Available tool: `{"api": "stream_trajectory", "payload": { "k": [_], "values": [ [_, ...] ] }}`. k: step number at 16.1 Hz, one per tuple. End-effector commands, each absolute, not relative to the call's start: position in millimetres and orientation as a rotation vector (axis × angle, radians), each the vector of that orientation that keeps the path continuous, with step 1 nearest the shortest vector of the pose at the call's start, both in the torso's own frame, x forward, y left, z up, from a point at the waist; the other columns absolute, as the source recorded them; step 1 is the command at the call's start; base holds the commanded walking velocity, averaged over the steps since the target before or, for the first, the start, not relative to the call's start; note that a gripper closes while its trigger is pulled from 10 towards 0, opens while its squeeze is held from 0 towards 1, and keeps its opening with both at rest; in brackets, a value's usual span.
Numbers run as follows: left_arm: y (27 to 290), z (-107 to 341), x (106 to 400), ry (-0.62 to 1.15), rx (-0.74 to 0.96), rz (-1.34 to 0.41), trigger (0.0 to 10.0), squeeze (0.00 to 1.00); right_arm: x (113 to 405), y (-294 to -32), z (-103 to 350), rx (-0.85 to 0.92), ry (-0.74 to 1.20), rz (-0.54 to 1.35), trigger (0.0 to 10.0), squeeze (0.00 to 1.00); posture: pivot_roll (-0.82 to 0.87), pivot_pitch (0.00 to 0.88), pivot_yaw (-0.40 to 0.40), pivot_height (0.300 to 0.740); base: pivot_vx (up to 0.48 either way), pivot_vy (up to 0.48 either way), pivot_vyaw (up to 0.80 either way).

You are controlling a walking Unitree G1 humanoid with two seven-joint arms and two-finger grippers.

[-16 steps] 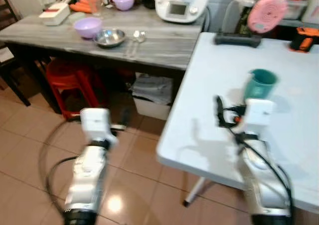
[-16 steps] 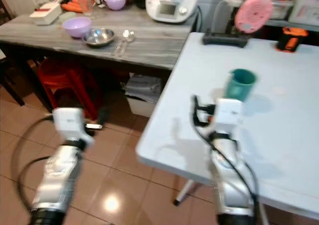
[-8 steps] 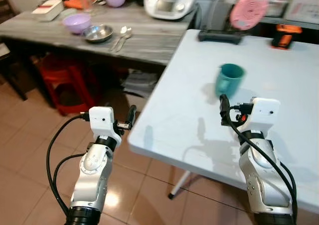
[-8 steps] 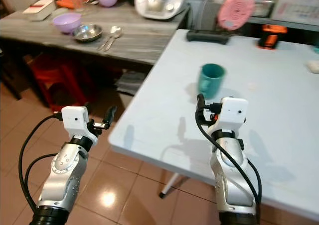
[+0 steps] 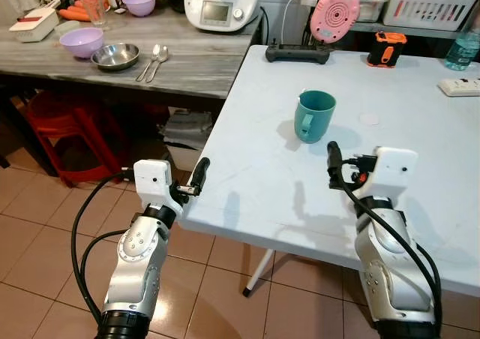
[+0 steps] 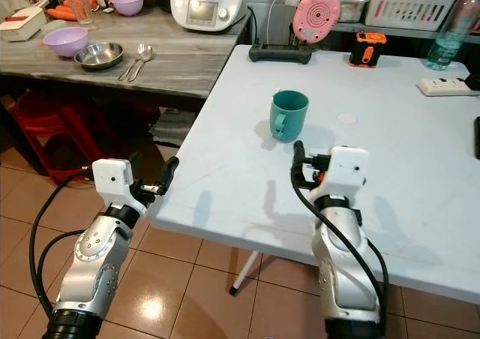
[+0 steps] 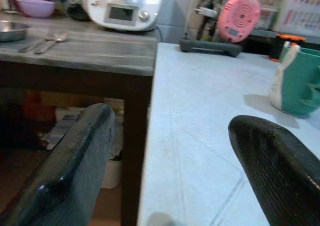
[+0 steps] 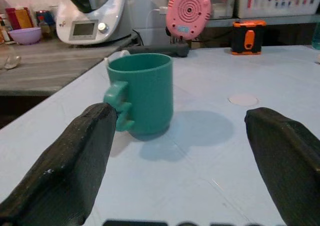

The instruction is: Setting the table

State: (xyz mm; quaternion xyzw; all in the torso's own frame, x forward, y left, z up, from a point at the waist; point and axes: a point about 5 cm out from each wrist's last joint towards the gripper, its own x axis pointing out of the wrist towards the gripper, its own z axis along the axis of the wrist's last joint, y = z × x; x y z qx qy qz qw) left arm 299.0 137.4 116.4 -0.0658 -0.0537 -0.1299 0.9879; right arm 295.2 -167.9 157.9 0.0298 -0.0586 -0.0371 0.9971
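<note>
A teal mug (image 5: 315, 114) stands upright on the white table (image 5: 420, 121), handle toward the table's near left edge. My right gripper (image 5: 334, 163) hovers low over the table a short way in front of the mug, open and empty. In the right wrist view the mug (image 8: 142, 93) stands just beyond the spread fingers (image 8: 75, 156). My left gripper (image 5: 199, 175) is open and empty at the table's near left corner. Its wrist view shows the mug (image 7: 300, 81) far off across the tabletop.
A grey counter (image 5: 202, 61) to the left carries a purple bowl (image 5: 81, 41), a steel bowl (image 5: 115, 55), a fork and spoon (image 5: 154, 54) and a white appliance (image 5: 221, 1). A red stool (image 5: 71, 121) stands beneath it. An orange device (image 5: 386, 46) and a power strip (image 5: 459, 86) sit at the table's back.
The camera has swung and steadied, so the counter slid left and the table fills more of the view. The mug stays in place. Both grippers remain open.
</note>
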Motion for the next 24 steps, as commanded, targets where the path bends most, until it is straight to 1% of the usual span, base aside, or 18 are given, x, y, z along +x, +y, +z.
{"api": "stream_trajectory", "payload": {
  "k": [1,7,13,24],
  "values": [
    [136,118,297,-0.116,-0.139,-0.284,10.0,0.00,299,-165,159,0.062,-0.115,-0.067,10.0,0.00,-0.08,0.094,0.045,0.740,0.251,0.000,0.00],
    [133,119,293,-0.121,-0.155,-0.318,10.0,0.00,306,-163,160,0.055,-0.112,-0.063,10.0,0.00,-0.07,0.103,0.044,0.740,0.316,0.000,0.00],
    [130,117,291,-0.110,-0.160,-0.331,10.0,0.00,308,-159,149,0.048,-0.061,-0.043,10.0,0.00,-0.07,0.105,0.040,0.740,0.386,0.000,0.00],
    [130,113,289,-0.085,-0.170,-0.332,10.0,0.00,307,-158,143,0.022,-0.033,-0.030,10.0,0.00,-0.07,0.103,0.030,0.740,0.000,0.000,0.00]
  ]
}}
